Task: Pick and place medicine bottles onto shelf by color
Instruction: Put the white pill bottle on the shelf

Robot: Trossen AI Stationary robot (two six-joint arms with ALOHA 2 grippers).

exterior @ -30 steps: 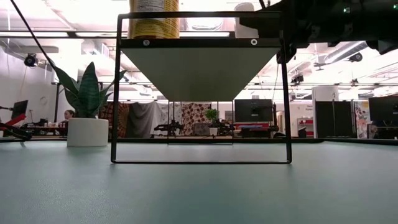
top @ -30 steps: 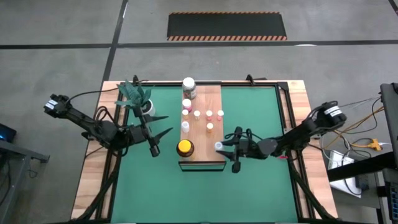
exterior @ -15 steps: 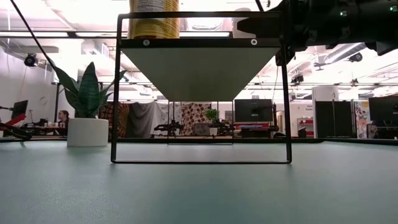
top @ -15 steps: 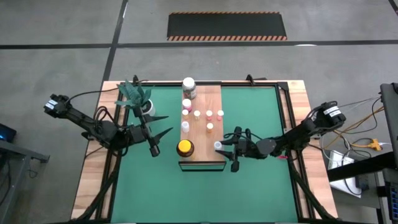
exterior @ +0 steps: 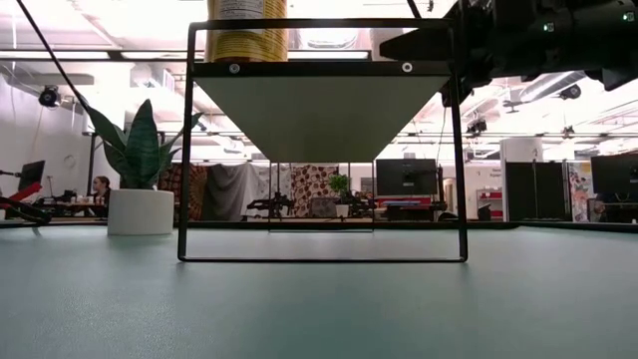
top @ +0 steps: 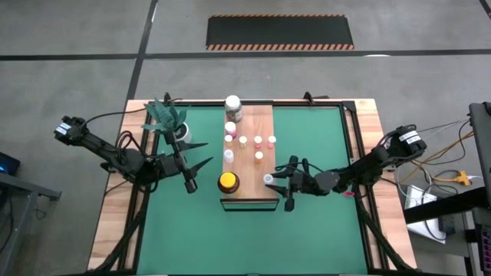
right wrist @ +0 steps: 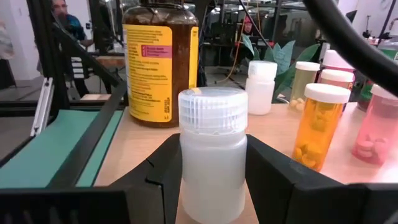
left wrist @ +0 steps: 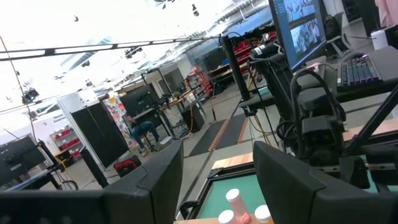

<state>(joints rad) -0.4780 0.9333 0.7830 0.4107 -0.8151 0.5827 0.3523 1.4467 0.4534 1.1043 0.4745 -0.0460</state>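
The shelf (top: pixel 257 176) is a wooden board on a black frame in the middle of the green mat; the low view shows its underside (exterior: pixel 319 100). On it stand several small medicine bottles (top: pixel 258 141), a white-lidded jar (top: pixel 232 106) at the far end and an amber yellow-lidded jar (top: pixel 227 182) at the near end. My right gripper (top: pixel 274 182) is at the shelf's near right corner, part open around a white-capped bottle (right wrist: pixel 212 162). My left gripper (top: pixel 201 173) hangs open in the air left of the shelf, holding nothing. My right gripper has the white-capped bottle's body (right wrist: pixel 186 168), below the ribbed cap, between its two fingers (right wrist: pixel 163 180), one on each side. The fingers come in level from the table's right. The bottle stands upright with its base on the shelf.
A potted plant (top: pixel 170 119) stands at the mat's far left, close to my left arm. Orange and pink bottles (right wrist: pixel 320 124) stand just beyond the one between my right gripper's fingers, and the amber jar (right wrist: pixel 160 62) is close beside it. Bare mat lies in front of the shelf and on both sides.
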